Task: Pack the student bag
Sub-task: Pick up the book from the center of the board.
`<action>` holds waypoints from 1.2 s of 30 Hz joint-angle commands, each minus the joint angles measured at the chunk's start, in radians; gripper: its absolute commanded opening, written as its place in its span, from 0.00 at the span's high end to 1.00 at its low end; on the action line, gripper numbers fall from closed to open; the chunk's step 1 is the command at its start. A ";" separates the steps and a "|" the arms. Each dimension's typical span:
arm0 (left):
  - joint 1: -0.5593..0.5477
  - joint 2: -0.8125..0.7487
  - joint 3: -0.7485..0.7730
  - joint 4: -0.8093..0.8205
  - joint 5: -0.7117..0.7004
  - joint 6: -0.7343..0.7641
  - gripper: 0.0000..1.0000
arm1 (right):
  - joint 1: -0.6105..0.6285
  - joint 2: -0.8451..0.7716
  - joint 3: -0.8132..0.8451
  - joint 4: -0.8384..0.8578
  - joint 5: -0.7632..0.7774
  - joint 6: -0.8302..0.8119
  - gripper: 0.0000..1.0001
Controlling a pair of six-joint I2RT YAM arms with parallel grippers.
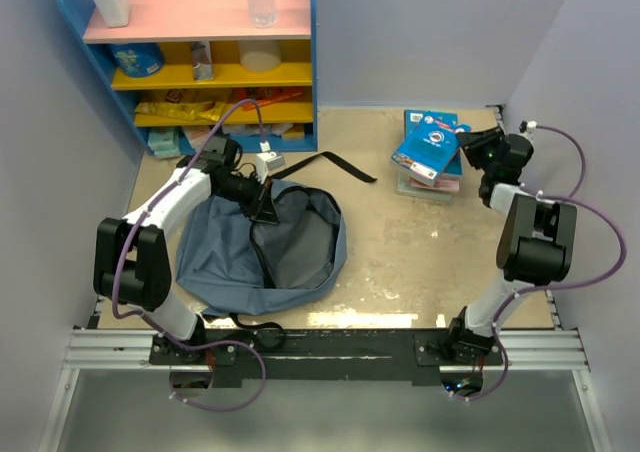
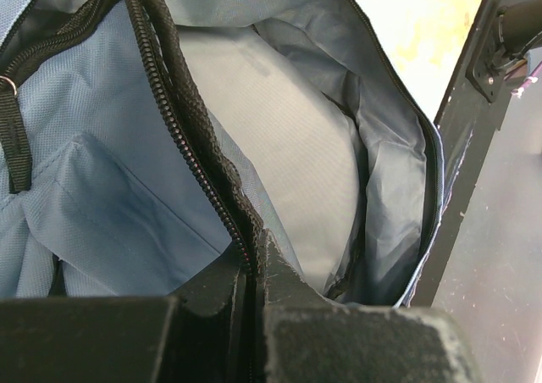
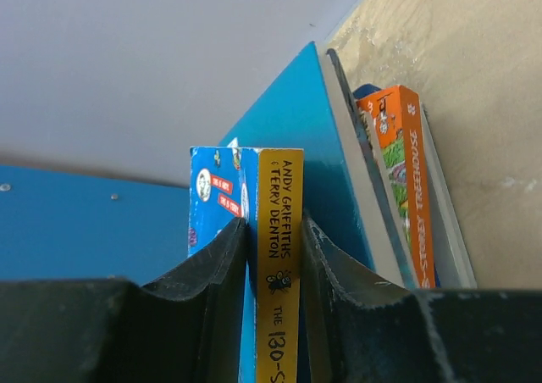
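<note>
I find the student bag [image 1: 262, 247] lying open at the left of the surface [image 1: 400, 262], my left hand [image 2: 251, 256] clamped tight on its zipper edge [image 2: 199, 137]. My right hand [image 3: 275, 230] grips the yellow-spined book [image 3: 279, 188] over the stack [image 1: 425, 184], seemingly tilted.

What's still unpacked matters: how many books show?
3 at least: a yellow-spined book in the right gripper, a large blue book behind it, an orange-spined book alongside; more may be hidden.

We are looking at a slate-blue backpack [image 1: 230, 257] with a black zipper [image 2: 182, 103] and pale grey lining [image 2: 288, 146], a book [image 3: 279, 230] showing a yellow spine, black lettering and blue cover, an orange-spined book [image 3: 406, 180], and a blue shelf [image 1: 180, 22] carrying pink and yellow boards.
</note>
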 commanded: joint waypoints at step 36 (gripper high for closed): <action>-0.003 -0.045 0.005 -0.028 0.010 0.053 1.00 | -0.018 -0.061 -0.186 0.016 0.075 0.078 0.58</action>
